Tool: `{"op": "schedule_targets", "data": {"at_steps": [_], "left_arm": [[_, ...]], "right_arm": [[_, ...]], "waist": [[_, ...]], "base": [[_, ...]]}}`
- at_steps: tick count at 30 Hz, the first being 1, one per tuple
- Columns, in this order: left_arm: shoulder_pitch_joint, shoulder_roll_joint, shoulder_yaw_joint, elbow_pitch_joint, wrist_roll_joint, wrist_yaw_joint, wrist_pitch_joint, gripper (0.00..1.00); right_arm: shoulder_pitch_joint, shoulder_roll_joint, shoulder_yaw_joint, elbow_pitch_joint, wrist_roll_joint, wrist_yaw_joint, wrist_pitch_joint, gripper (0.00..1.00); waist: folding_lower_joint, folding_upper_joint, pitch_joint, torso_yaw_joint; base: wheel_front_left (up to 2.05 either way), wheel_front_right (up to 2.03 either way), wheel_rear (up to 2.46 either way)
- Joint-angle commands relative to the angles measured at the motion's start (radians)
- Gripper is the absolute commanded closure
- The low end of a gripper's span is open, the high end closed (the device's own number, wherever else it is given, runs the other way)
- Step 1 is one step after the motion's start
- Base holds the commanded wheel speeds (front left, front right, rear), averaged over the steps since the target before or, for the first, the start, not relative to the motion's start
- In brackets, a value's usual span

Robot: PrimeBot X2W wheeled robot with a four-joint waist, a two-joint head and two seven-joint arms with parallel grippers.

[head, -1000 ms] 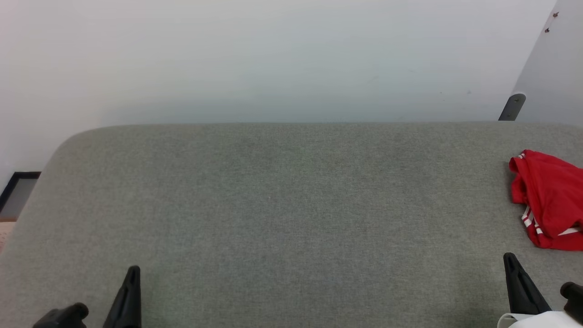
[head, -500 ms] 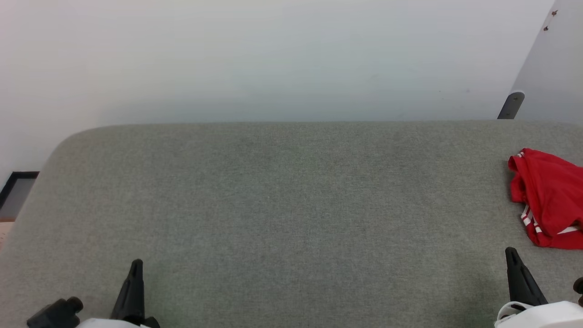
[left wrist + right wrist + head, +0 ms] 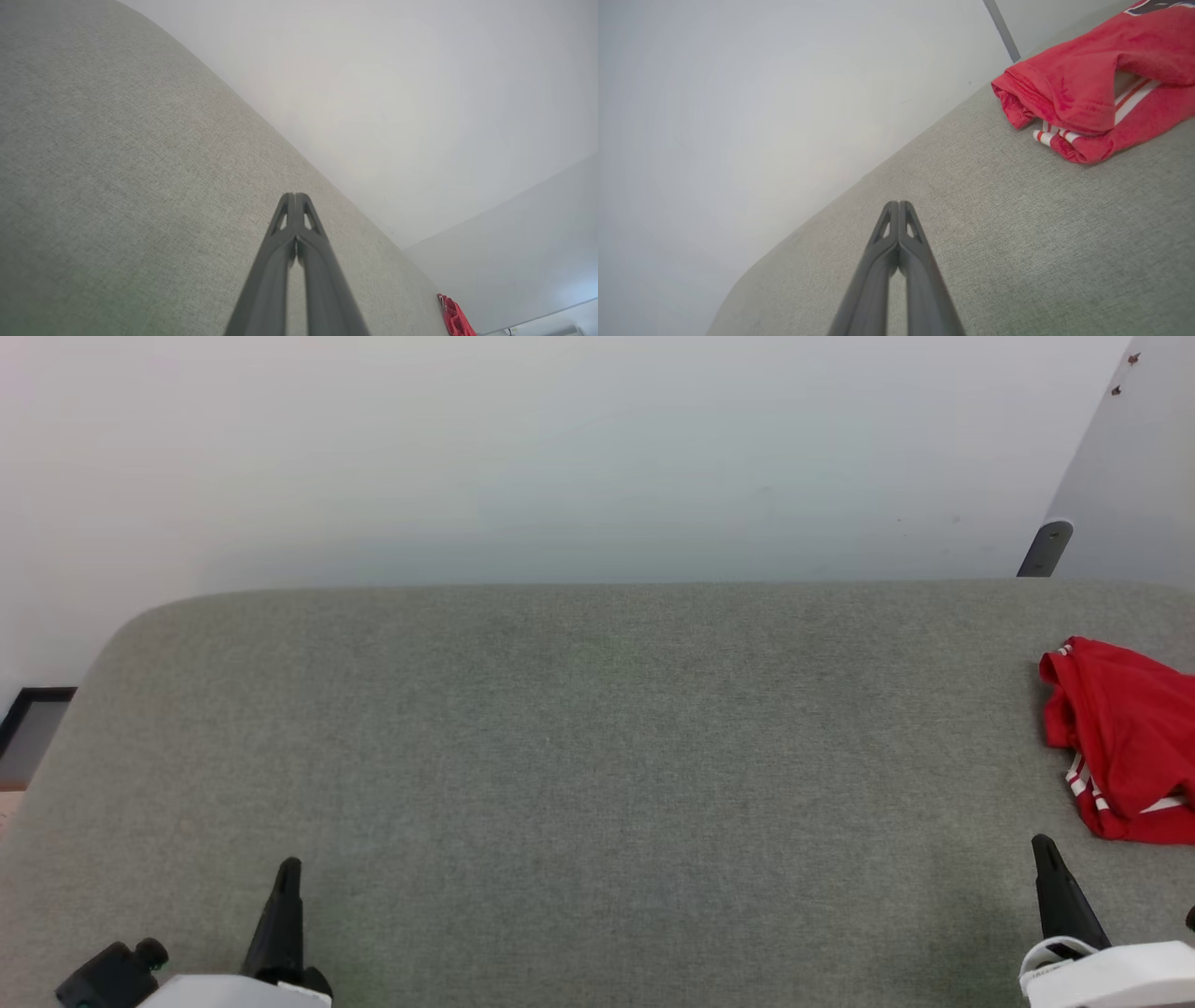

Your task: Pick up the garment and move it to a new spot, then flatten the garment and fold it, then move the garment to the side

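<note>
Starting at the far left of the head view, a small dark frame (image 3: 26, 723) peeks out at 9 o'clock, just past the round corner of the big grey table (image 3: 597, 756). A plain pale wall (image 3: 560, 457) runs behind the table, from 10 o'clock to 2 o'clock.

The left gripper (image 3: 288, 868) sits at 7 o'clock. Its two dark fingers are pressed tight together and hold nothing. In the left wrist view the left gripper (image 3: 294, 196) points across bare grey cloth, and the tips meet with no gap.

The middle of the table is flat grey cloth.

The right gripper (image 3: 1042, 846) sits at 5 o'clock. Its fingers are pinched together too, and they are empty. In the right wrist view the tips of the right gripper (image 3: 899, 204) touch each other above the grey cloth.

The garment (image 3: 1120, 737) lies at 3 o'clock, on the table's right end. It is a red crumpled heap, and the edge of the view cuts part of it off. It is near the right gripper but not touching it. In the right wrist view the garment (image 3: 1078, 84) is at 2 o'clock, with red and white stripes poking out under a fold. In the left wrist view the garment (image 3: 455, 317) is a tiny red bit at 5 o'clock.

A dark metal post (image 3: 1046, 549) stands behind the table at 2 o'clock.
</note>
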Motion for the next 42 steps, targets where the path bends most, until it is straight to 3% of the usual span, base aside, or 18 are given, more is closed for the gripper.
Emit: {"op": "schedule_targets", "data": {"at_steps": [1,42], "left_arm": [[-0.026,0.001,0.007,-0.009,-0.029,-0.004,0.006,1.0],[-0.088,-0.061,0.029,0.021,-0.406,-0.008,0.122,1.0]], "right_arm": [[-0.029,-0.001,-0.008,-0.01,0.036,0.0,0.006,1.0],[-0.068,0.047,-0.037,-0.001,0.48,-0.001,0.121,1.0]], "waist": [[0.0,0.0,0.0,0.0],[0.0,0.0,0.011,-0.012]], "base": [[0.0,0.0,0.0],[0.0,0.0,0.0]]}}
